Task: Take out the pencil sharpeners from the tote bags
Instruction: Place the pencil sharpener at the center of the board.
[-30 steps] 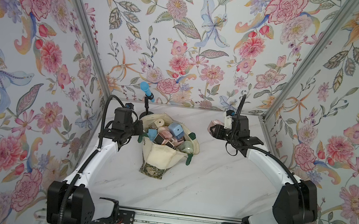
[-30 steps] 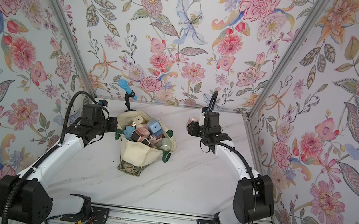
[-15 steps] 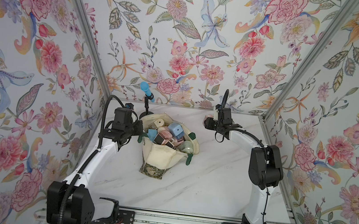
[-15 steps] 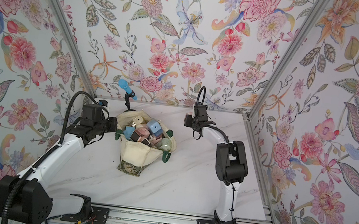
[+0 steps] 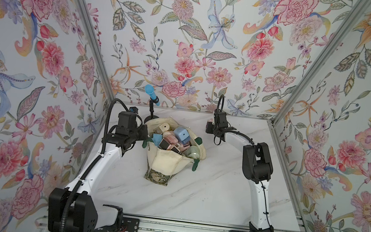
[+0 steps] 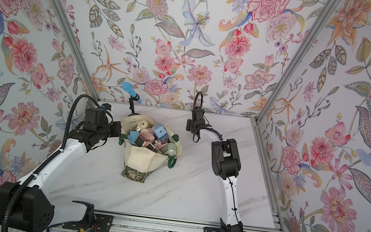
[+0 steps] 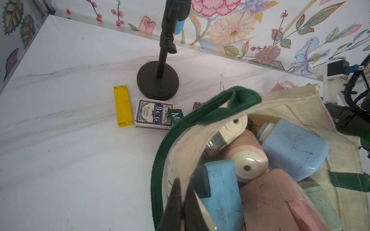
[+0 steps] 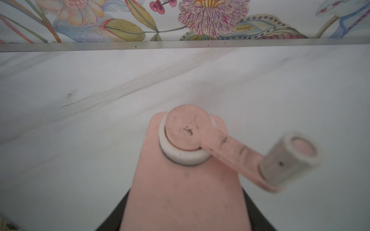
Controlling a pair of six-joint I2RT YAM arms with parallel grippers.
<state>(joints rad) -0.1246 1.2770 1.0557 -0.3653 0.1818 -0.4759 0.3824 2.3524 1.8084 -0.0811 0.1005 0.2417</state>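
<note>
One tote bag [image 5: 168, 165] is lying on the tabletop [image 5: 206, 191], unmoved, roughly eight pencil sharpeners [image 5: 181, 134] crowding its mouth; the left pincer [image 7: 181, 193] is still pinching its rim. Farther back, the right pincer [image 8: 188, 218], having swung inward toward the rear wall [image 5: 187, 49], is gripping one pink sharpener [image 8: 186, 180].

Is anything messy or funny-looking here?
Yes. The tote bag sags crumpled on the table, its pencil sharpeners jumbled at all angles. The pink sharpener outside the bag is smudged with dark marks, and so is a blue sharpener inside.
</note>
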